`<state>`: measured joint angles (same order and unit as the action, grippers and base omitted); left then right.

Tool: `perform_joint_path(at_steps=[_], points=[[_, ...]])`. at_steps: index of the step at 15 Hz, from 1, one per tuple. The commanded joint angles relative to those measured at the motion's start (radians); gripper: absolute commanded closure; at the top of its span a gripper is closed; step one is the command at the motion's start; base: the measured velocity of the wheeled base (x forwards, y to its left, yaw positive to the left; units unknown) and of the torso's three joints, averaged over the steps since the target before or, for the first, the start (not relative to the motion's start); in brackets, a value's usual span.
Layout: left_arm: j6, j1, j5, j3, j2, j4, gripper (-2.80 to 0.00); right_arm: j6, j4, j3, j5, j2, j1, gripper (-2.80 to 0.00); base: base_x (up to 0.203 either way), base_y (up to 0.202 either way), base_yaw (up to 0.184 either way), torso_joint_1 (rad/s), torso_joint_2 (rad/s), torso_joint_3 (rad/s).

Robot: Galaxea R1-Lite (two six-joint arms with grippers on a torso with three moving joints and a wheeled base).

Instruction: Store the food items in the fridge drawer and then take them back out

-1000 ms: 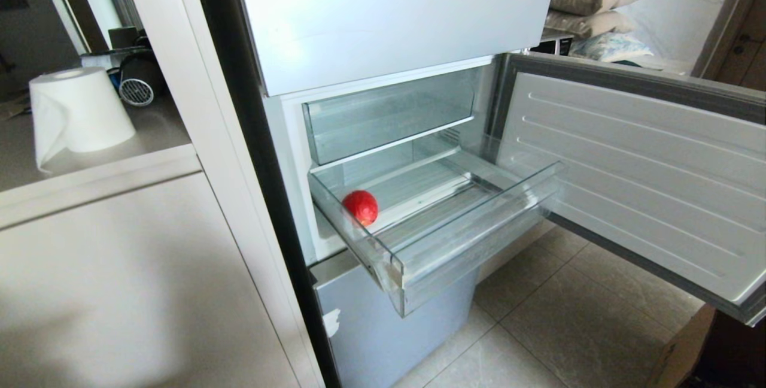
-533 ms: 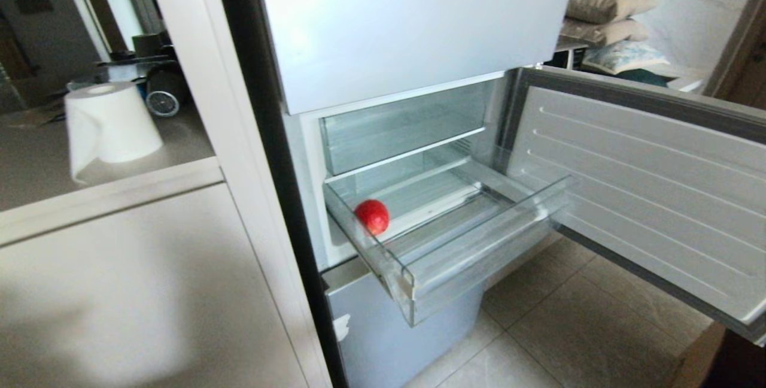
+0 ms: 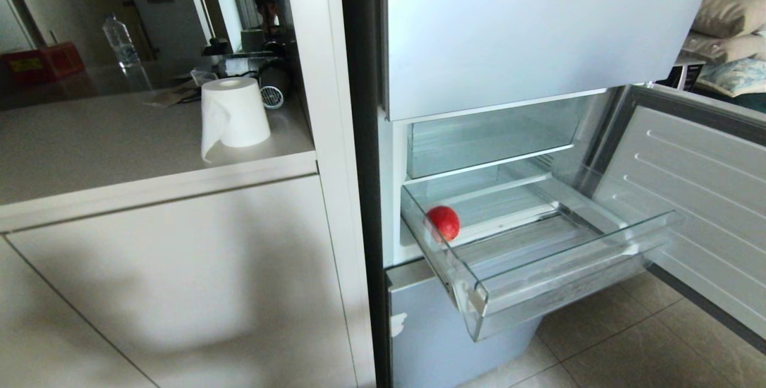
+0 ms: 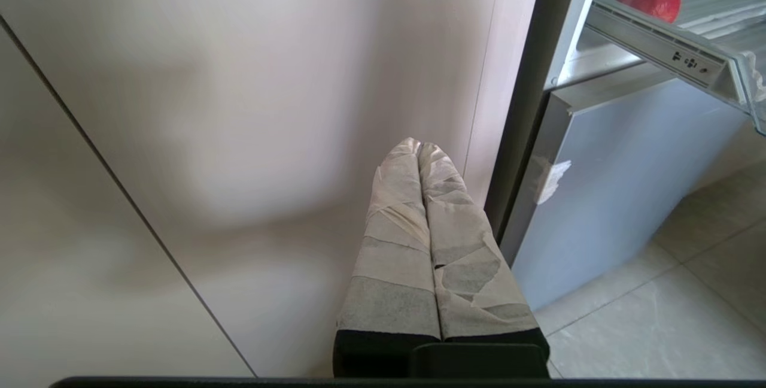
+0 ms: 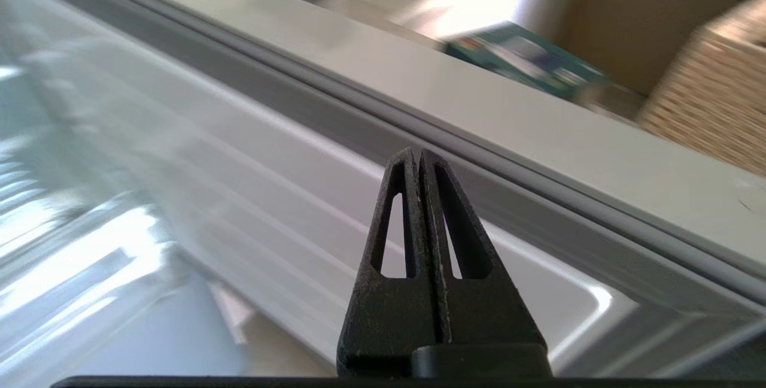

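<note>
Logging one red fruit (image 3: 443, 223) in the pulled-out fridge drawer (image 3: 562, 286), left rear corner. Right gripper (image 5: 419, 157) pressed together, empty, beside the open door (image 5: 419, 94). I judge it nearer; left gripper (image 4: 419, 148) together, low.

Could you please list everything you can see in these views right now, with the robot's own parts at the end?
red fruit: one, plain red, in the fridge drawer near its left wall
fridge drawer: one, clear, pulled out of the open compartment
upper clear bin: one, clear, pushed in above the drawer
fridge door: one, white ribbed liner, swung open on the right
bottom fridge front: one, blue-grey, shut, below the drawer
paper roll: one, white, on the counter left of the fridge
water bottle: one, clear, far back on the counter
pillows: a stack, beige and patterned, beyond the door
left gripper: taped, shut, empty, facing the cabinet
right gripper: black, shut, empty, by the fridge door
</note>
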<state>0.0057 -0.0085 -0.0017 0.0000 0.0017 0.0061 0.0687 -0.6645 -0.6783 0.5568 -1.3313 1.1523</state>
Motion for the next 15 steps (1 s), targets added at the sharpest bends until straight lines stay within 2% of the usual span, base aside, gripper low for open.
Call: perform_joint_path(at_steps=[1,2,3,8,10,12,13,15], points=[[0.0,0.001,0.0,0.0,0.001,0.0,0.0,0.0,-0.004,-0.005,0.138,0.011,-0.016,0.0,0.0,0.0,0.0,0.0,0.0,0.0],[0.0,0.001,0.0,0.0,0.001,0.0,0.0,-0.002,0.001,-0.016,0.225,0.012,-0.062,0.0,0.0,0.0,0.0,0.0,0.0,0.0],[0.0,0.0,0.0,0.0,0.001,0.0,0.0,-0.004,0.023,-0.028,0.249,0.011,-0.138,0.0,0.0,0.0,0.0,0.0,0.0,0.0],[0.0,0.0,0.0,0.0,0.001,0.0,0.0,-0.021,0.283,-0.102,0.174,-0.042,-0.64,0.0,0.0,0.0,0.0,0.0,0.0,0.0],[0.0,-0.001,0.0,0.0,0.001,0.0,0.0,-0.042,0.34,-0.122,0.054,-0.126,-0.857,0.0,0.0,0.0,0.0,0.0,0.0,0.0],[0.0,0.001,0.0,0.0,0.001,0.0,0.0,-0.068,0.368,-0.16,-0.135,-0.238,-1.063,0.0,0.0,0.0,0.0,0.0,0.0,0.0],[0.0,0.0,0.0,0.0,0.001,0.0,0.0,-0.085,0.376,-0.198,-0.231,-0.322,-1.137,0.0,0.0,0.0,0.0,0.0,0.0,0.0],[0.0,0.001,0.0,0.0,0.001,0.0,0.0,-0.128,0.387,-0.296,-0.332,-0.453,-1.24,0.0,0.0,0.0,0.0,0.0,0.0,0.0]])
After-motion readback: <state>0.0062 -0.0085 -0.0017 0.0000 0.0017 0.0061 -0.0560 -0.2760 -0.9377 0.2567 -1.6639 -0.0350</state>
